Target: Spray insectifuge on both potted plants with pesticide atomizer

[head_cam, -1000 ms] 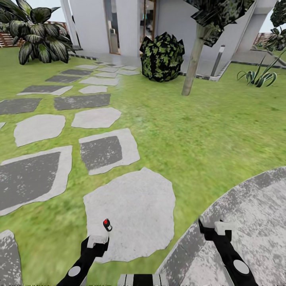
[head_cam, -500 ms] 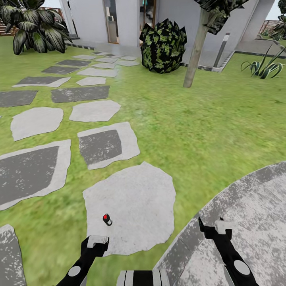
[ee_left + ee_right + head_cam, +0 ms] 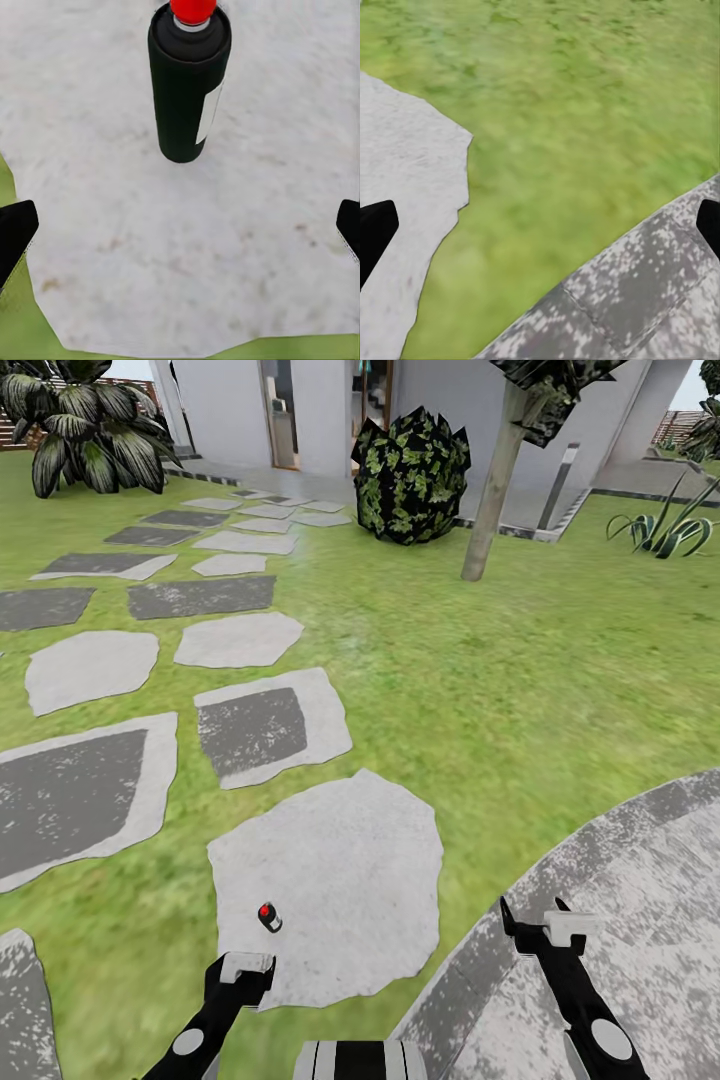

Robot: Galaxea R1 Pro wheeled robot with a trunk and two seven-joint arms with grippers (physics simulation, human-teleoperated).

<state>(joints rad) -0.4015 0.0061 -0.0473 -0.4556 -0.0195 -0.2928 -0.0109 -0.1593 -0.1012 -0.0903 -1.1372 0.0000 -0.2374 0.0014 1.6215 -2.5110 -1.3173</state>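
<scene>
Green lawn [image 3: 520,680] runs up to a white house, crossed by pale stepping stones, with the round patio [image 3: 640,920] at the robot's right. On the nearest stone [image 3: 340,860] stands the atomizer [image 3: 269,917], dark-bodied with a red cap, just ahead of the left end effector [image 3: 245,964] and well apart from the right end effector [image 3: 550,930], so the left arm is clearly the nearer. From the left wrist the atomizer [image 3: 189,82] sits centred between the spread fingers [image 3: 15,232] and beyond them, untouched, its long axis apparently upright on the stone, though foreshortening leaves this unsure. The right end effector [image 3: 540,225] is likewise spread and empty, over grass between stone and patio. No potted plants are seen.
</scene>
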